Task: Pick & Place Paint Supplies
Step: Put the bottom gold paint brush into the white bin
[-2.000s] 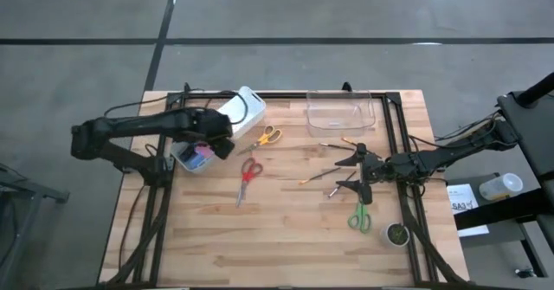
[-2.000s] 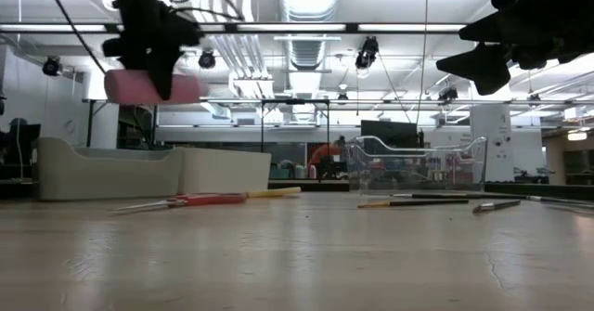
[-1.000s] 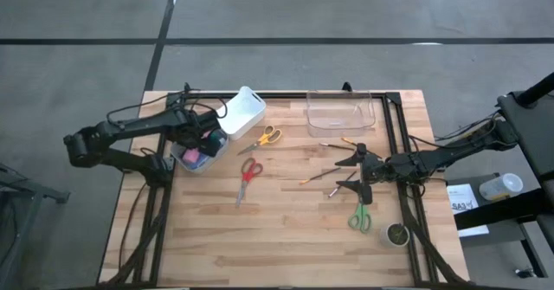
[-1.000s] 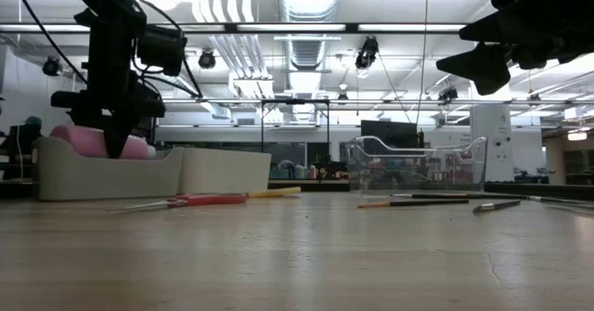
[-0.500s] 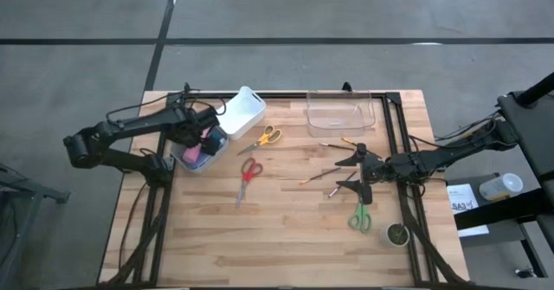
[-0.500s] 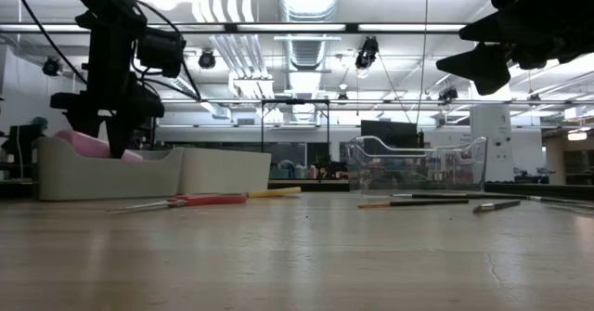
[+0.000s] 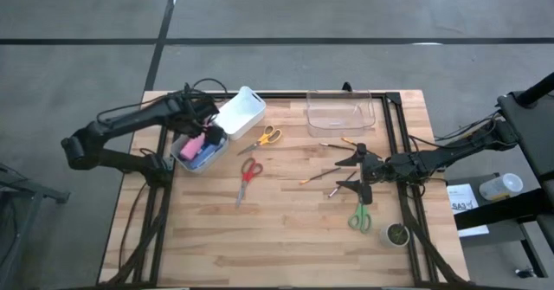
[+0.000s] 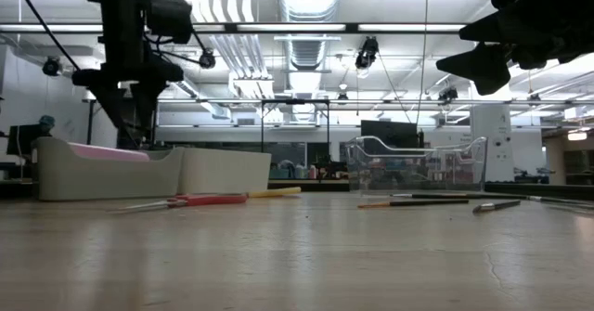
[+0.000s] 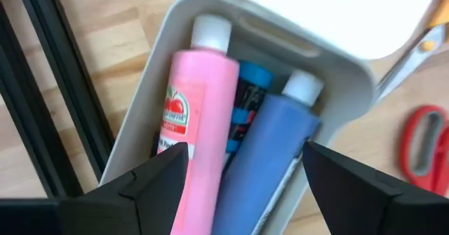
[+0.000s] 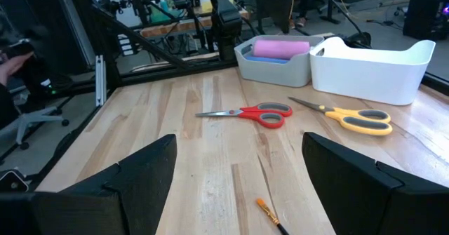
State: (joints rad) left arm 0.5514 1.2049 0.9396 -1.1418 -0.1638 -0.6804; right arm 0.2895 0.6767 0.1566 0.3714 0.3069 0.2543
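The left claw (image 7: 204,121) hangs just above the grey bin (image 7: 183,156) at the tabletop's far left, jaws spread wide and holding nothing. Directly below it the pink bottle (image 9: 196,116) lies flat inside that bin, alongside the blue-and-white tube (image 9: 270,158), with a darker bottle (image 9: 247,98) wedged between them. So the drop looks done, and the step in hand is the retreat. It is best done by rising straight up with the jaws kept wide, until the fingertips are clear of the bin's rim, and only then swinging away; a sideways pull too early could catch the wall and drag the bin or nudge the white bin (image 7: 240,112) touching it.

The right claw (image 7: 355,170) waits wide open and empty above the right half of the tabletop (image 7: 286,229), near the thin brown paintbrushes (image 7: 322,176) that lie there, not yet stowed. They are slim and flat on the wood, so I judge they call for a low, centred pinch. The red scissors (image 7: 248,174), yellow scissors (image 7: 265,137) and green scissors (image 7: 360,216) should stay untouched.
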